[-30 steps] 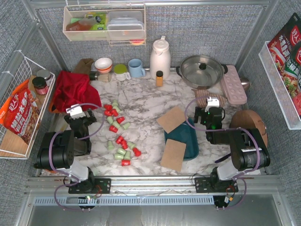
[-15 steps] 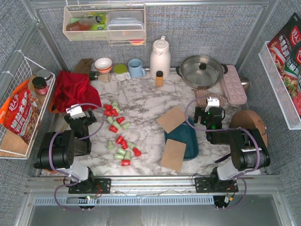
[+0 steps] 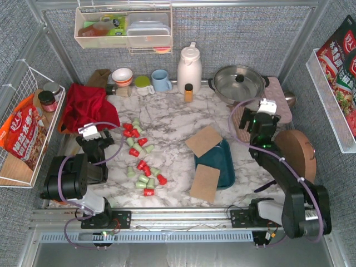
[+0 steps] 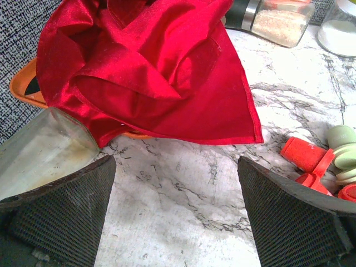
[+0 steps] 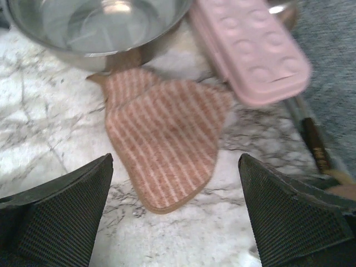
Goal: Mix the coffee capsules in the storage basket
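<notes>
Nearest the arm bases, two brown cardboard sheets (image 3: 204, 182) lie across the storage basket (image 3: 223, 162), one on its near-left rim and one on its far-left corner. The basket sits right of centre on the marble tabletop (image 3: 172, 119). The coffee capsules (image 3: 142, 158), red and mint green, lie loose on the tabletop in a scattered band well left of the basket. Beyond them, the left end effector (image 4: 177, 211) hangs over bare marble, fingers wide apart and empty, just short of a crumpled red cloth (image 4: 150, 72). The right end effector (image 5: 175, 214), fingers likewise apart and empty, hovers over a striped pot holder (image 5: 161, 144). Farther back stand a steel pot (image 5: 100, 25) and a pink moulded tray (image 5: 250, 50).
</notes>
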Action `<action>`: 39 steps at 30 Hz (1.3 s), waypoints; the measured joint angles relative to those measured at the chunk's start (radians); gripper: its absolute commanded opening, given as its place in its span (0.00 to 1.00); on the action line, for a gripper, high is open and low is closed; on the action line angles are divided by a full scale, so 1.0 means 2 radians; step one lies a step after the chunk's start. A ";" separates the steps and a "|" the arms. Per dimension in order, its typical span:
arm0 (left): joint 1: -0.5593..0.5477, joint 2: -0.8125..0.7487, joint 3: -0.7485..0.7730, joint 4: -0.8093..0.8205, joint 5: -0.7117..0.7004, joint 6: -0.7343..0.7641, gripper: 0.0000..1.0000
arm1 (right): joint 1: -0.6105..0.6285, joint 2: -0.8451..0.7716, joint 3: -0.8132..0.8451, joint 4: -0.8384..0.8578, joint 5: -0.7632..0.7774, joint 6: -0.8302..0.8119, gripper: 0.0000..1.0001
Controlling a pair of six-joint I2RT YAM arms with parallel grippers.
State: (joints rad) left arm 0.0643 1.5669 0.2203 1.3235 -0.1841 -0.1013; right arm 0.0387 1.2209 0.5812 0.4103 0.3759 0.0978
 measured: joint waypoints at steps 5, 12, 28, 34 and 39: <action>0.000 0.000 0.000 0.000 0.000 0.000 0.99 | -0.001 -0.051 0.084 -0.148 0.079 0.011 0.99; 0.000 0.000 0.000 0.000 0.000 0.000 0.99 | -0.016 -0.089 0.131 -0.239 0.149 0.035 0.99; 0.000 0.000 0.000 0.000 0.000 0.000 0.99 | -0.020 -0.169 0.144 -0.423 0.042 0.120 0.99; 0.000 0.000 0.000 0.000 0.000 0.000 0.99 | -0.014 -0.214 0.101 -0.434 0.016 0.147 0.98; 0.000 0.000 0.000 0.000 0.000 0.000 0.99 | 0.006 -0.227 0.062 -0.419 -0.002 0.166 0.95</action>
State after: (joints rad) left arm 0.0643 1.5669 0.2203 1.3235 -0.1841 -0.1017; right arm 0.0517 0.7670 0.7052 -0.4271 0.3717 0.4301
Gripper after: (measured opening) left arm 0.989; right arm 0.965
